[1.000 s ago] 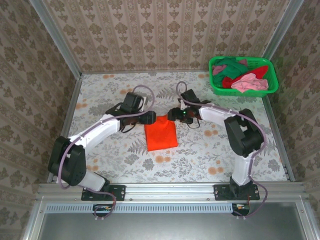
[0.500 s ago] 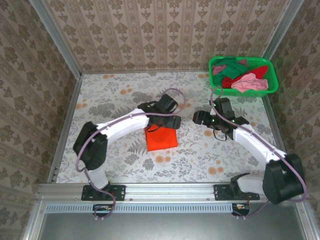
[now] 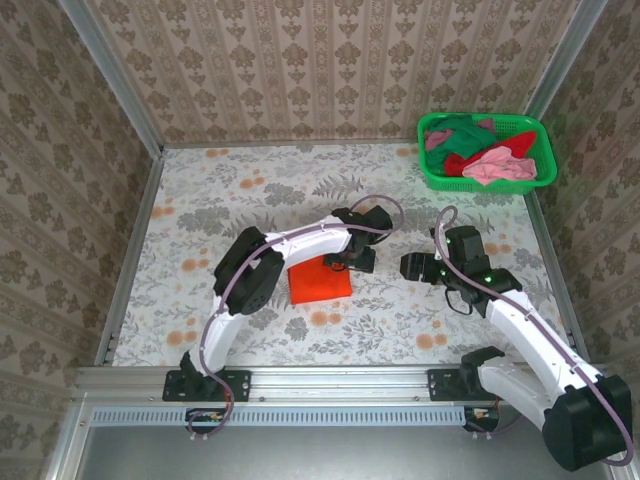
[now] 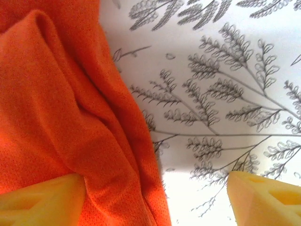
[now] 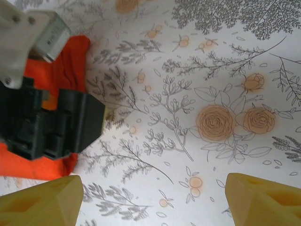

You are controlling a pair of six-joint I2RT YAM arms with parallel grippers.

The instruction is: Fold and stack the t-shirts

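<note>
T-shirt [image 4: 56,117] edge btwn L fingers [image 4: 42,202], spread apart | R fingers [image 5: 263,200] apart, t-shirt outside them

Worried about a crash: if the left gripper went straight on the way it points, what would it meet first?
Most likely the edge of the orange t-shirt, with the table beneath it. The left gripper stands open astride that edge; how close it is, the wrist view leaves unclear.
</note>
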